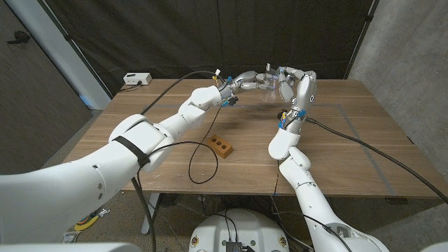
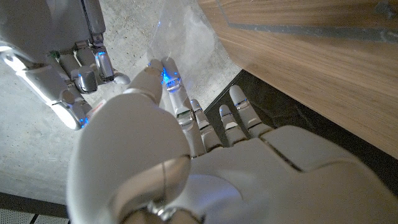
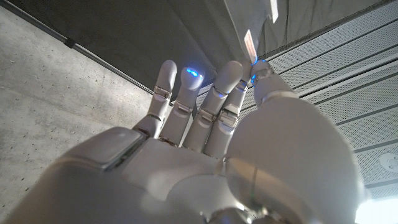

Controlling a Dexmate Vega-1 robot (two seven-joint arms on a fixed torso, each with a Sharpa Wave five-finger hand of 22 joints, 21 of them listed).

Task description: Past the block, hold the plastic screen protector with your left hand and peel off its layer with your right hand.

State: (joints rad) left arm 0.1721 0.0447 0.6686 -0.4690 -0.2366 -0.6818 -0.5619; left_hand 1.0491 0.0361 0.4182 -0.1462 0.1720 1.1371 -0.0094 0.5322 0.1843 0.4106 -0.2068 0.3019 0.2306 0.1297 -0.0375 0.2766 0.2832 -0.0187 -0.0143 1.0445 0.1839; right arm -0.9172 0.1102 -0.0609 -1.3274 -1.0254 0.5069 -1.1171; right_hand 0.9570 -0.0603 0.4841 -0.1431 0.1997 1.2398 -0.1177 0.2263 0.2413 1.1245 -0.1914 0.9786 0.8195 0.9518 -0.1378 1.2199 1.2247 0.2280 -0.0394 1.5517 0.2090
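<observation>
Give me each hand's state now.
Left hand: pinching the clear screen protector.
Right hand: pinching the protector's tabbed edge.

Head view looks down over the table (image 1: pixel 336 147); wrist views sit close behind each hand

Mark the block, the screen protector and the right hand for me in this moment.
block (image 1: pixel 221 145): head view, middle of its top face.
screen protector (image 2: pixel 186 37): left wrist view, clear sheet above the fingers.
right hand (image 1: pixel 299 87): head view, back of the hand, raised over the table.
</observation>
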